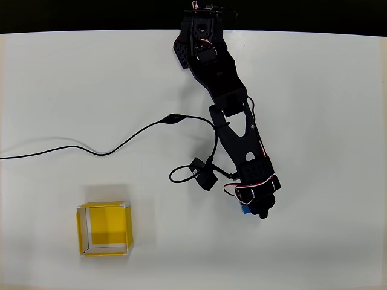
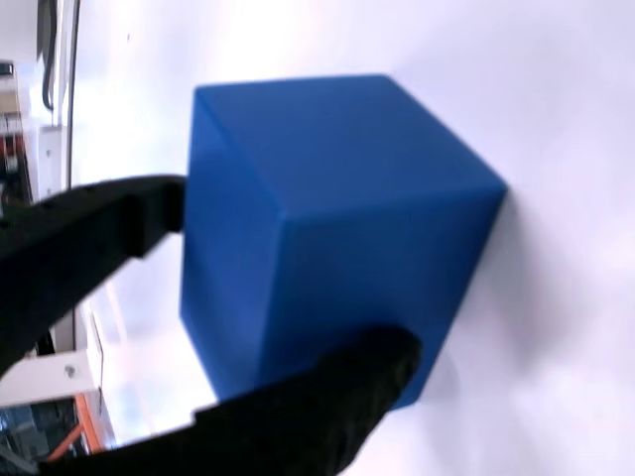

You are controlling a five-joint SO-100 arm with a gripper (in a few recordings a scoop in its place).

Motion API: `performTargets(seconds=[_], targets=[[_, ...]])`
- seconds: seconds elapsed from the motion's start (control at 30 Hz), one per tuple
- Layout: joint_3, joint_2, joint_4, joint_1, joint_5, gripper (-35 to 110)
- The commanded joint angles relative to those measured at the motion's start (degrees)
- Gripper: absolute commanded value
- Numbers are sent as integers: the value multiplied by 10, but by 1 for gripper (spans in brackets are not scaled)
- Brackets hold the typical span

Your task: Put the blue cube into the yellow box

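The blue cube (image 2: 337, 218) looms large in the wrist view, resting on the white table. My gripper (image 2: 283, 288) is closing on it: one black finger (image 2: 109, 233) reaches its left face and the other finger (image 2: 327, 407) its lower edge. In the overhead view only a blue sliver of the cube (image 1: 244, 209) shows under the gripper (image 1: 257, 208), at the lower right of the table. The yellow box (image 1: 81, 232) stands far to the left near the front edge, with nothing inside it.
A small black module (image 1: 204, 174) with a looping cable (image 1: 121, 145) lies just left of the arm, and the cable runs off to the left edge. The arm's base (image 1: 202, 36) is at the table's far edge.
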Motion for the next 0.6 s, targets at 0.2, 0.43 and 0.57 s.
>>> performTargets(seconds=[0.2,0.43,0.57], targets=[[-43,29,-1,4,-25,29],[-40,28,-9,17,-53,24],[-33,33,-16,23,-84,21]])
